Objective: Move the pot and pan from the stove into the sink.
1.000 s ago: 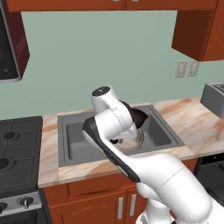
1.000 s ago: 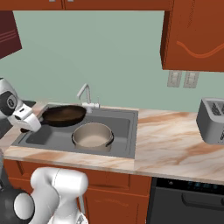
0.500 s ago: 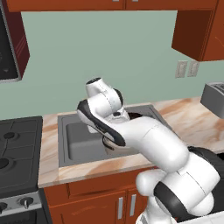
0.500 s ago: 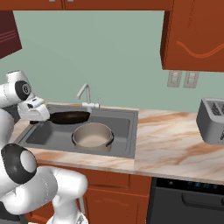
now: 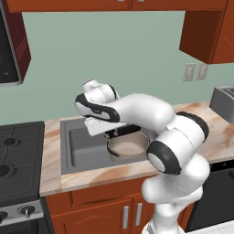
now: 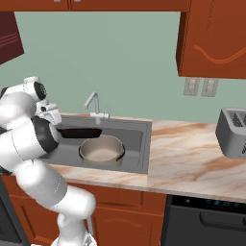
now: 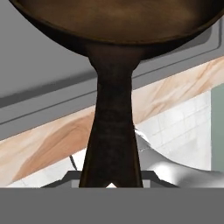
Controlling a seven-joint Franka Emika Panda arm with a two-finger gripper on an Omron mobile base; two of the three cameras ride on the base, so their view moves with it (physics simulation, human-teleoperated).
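The beige pot (image 6: 101, 150) stands inside the grey sink (image 6: 137, 144), seen also as the pot (image 5: 130, 145) in the sink (image 5: 80, 148). Just above the pot's left rim hangs the dark pan (image 6: 80, 132), level and over the basin. My gripper (image 6: 56, 129) is shut on the pan's long handle (image 7: 111, 131); the pan's bowl (image 7: 113, 22) fills the top of the hand view. From the left, the gripper (image 5: 109, 133) sits over the basin with the pan (image 5: 128, 130) edge-on beyond it. The black stove (image 5: 18, 155) lies left of the sink.
A silver faucet (image 6: 96, 105) rises at the sink's back edge, close behind the pan. The marble counter (image 6: 192, 158) runs to the right, with a toaster (image 6: 233, 132) at its far end. Wooden cabinets hang overhead.
The arm has raised its elbow while the hand stayed over the sink. The pan, still gripped, has sunk slightly toward the pot.
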